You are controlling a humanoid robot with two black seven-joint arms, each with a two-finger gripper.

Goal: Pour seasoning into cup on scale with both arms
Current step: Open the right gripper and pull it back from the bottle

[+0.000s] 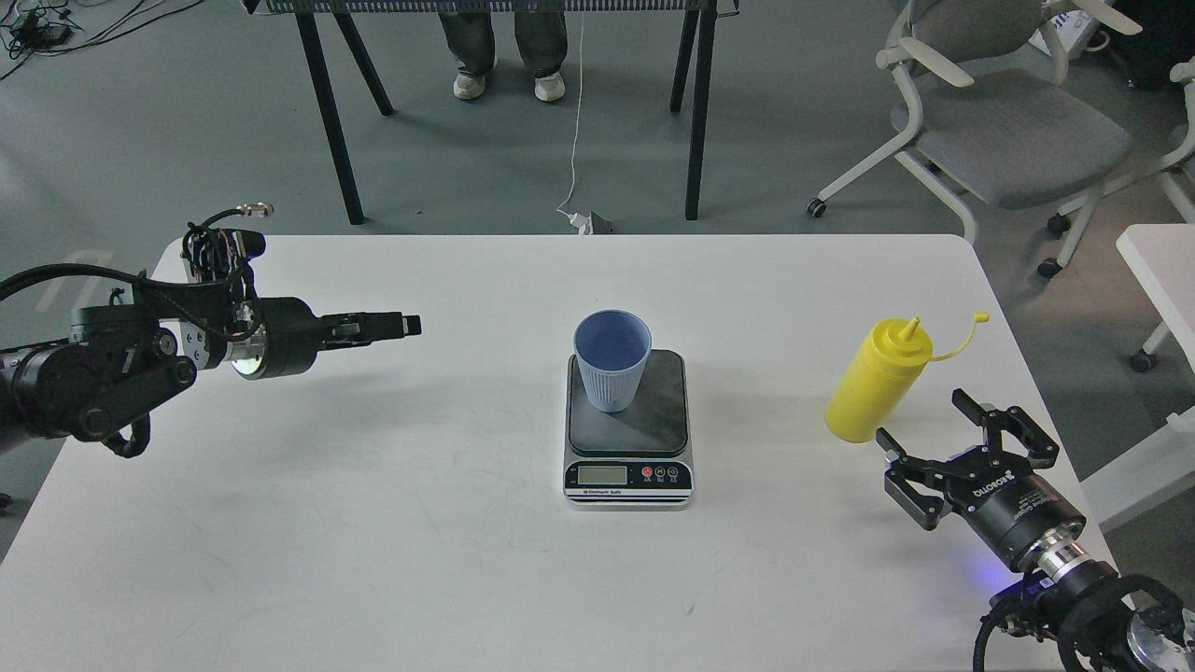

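The light blue ribbed cup point(611, 359) stands upright and empty on the dark platform of the scale point(628, 425) at the table's middle. The yellow squeeze bottle point(878, 383) stands at the right, its small cap hanging off on a thin tether. My right gripper point(924, 420) is open, just below and to the right of the bottle, not touching it. My left gripper point(397, 325) is seen side-on at the left, pointing right toward the cup and well short of it, holding nothing; its fingers look closed together.
The white table point(420, 523) ends just right of the bottle and my right arm. Beyond the far edge are black table legs point(695, 121), a standing person's feet point(509, 86) and grey office chairs point(999, 121). Another white table's corner point(1162, 252) is at the right.
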